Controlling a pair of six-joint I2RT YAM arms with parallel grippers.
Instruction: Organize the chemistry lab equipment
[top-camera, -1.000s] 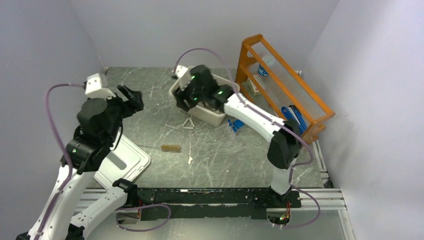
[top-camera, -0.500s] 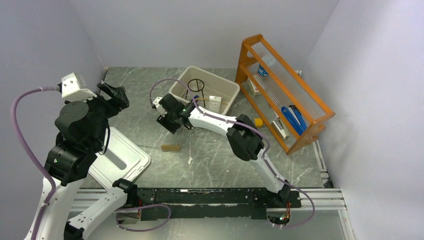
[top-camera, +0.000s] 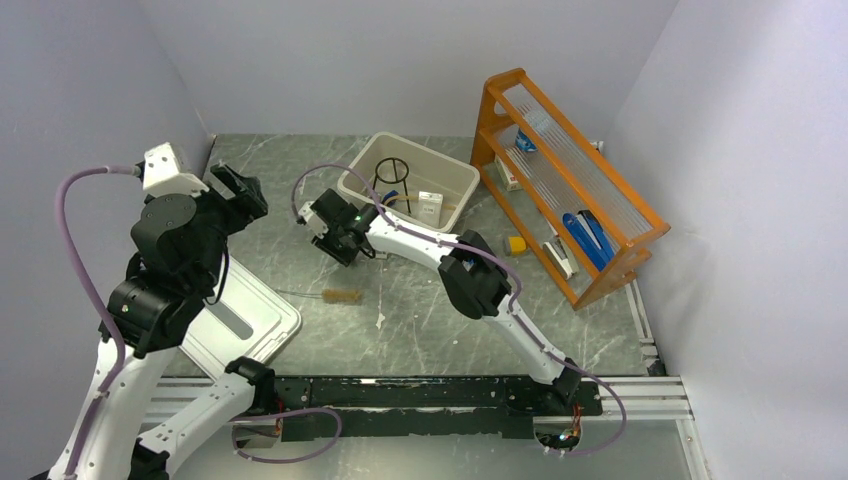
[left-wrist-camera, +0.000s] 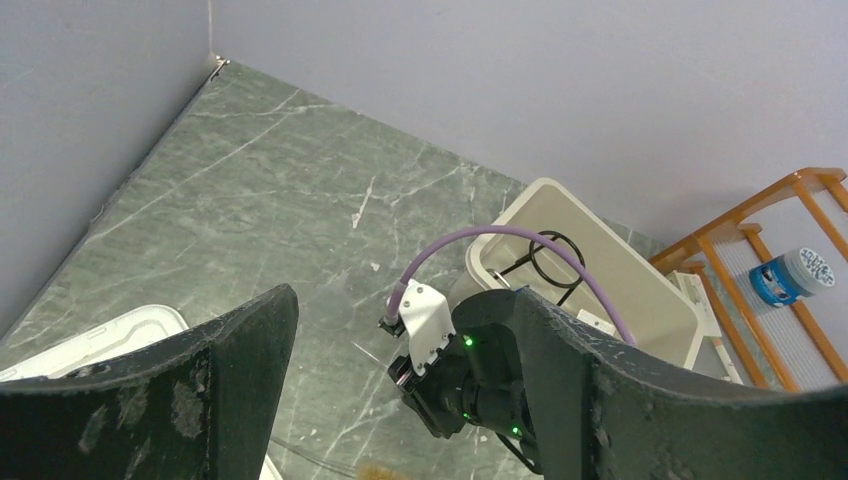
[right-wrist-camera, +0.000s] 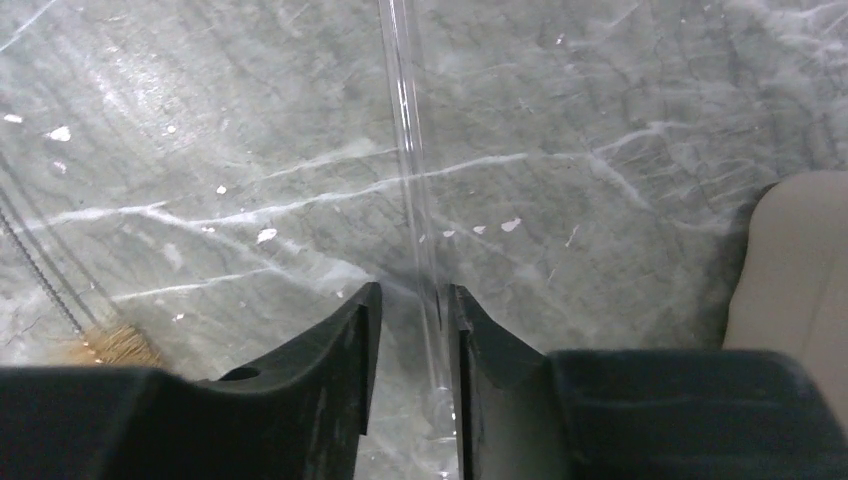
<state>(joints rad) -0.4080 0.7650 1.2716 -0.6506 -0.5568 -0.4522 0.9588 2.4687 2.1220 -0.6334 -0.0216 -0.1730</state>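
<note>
Our right claw (right-wrist-camera: 410, 296) is low over the bench (right-wrist-camera: 600, 120). It is narrowed but not clenched, with one finger on each side of a clear glass rod (right-wrist-camera: 408, 150) and a gap left. The brown-bristled brush (right-wrist-camera: 105, 345) lies near. Our left claw (left-wrist-camera: 400, 300) is spread wide, holding nothing. The black wire tripod ring (top-camera: 392, 172) and the white packet (top-camera: 430, 205) are in the beige tub (top-camera: 360, 160).

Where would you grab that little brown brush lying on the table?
Probably by the bristle head, coming from straight above. The brush lies flat on the table, and its wire handle looks too thin and low to pinch. The tuft is thicker, so the right tool, close by, could close across its width.
</note>
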